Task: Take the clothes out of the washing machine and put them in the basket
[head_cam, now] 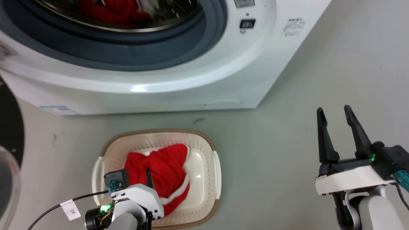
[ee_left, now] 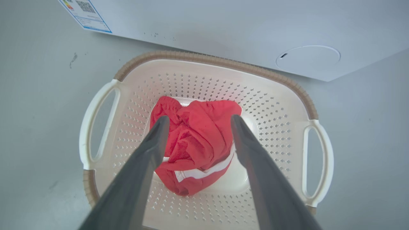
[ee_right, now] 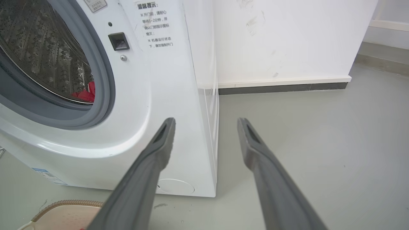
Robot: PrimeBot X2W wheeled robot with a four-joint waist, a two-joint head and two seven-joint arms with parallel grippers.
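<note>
A crumpled red garment (ee_left: 195, 140) is seen at the centre of the left wrist view, lying in the basket (ee_left: 223, 68) and framed between the parted fingers of the left gripper (ee_left: 198, 118). More red fabric (head_cam: 111, 11) is seen inside the washing machine (head_cam: 191, 80), at the head view's top. At lower right, the right gripper (head_cam: 334, 110) is held spread over the floor (head_cam: 287, 143).

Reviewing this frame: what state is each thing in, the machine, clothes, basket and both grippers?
washing machine: porthole open, drum not empty.
clothes in the drum: not yet taken out.
garment in the basket: crumpled, not gripped.
basket: upright on the floor.
left gripper: open, fingers either side of the garment.
right gripper: open, empty.
</note>
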